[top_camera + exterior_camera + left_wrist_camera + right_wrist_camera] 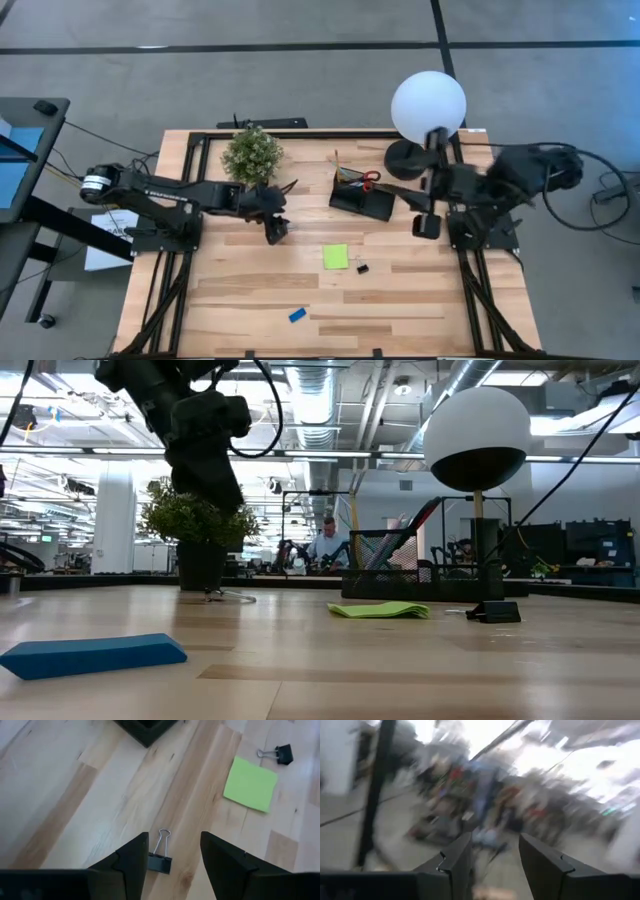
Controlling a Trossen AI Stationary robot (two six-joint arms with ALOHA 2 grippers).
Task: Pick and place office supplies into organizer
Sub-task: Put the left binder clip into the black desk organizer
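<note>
A: Two clips to watch, operator. Your left gripper (172, 857) hangs part open over one clip (159, 861), which lies on the table (420, 300) between its fingers, untouched, on the plant (252, 152) side of the organizer (362, 200).

B: The other clip (361, 268)?

A: Just beside the pad (335, 257), nearer you than the organizer. The eraser (297, 315) is nearer still.

B: Right gripper (492, 855)?

A: Part open, empty, beside the organizer near the lamp (428, 105).

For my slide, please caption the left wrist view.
Open left gripper hovers above a black binder clip; green sticky-note pad lies beyond.
</note>
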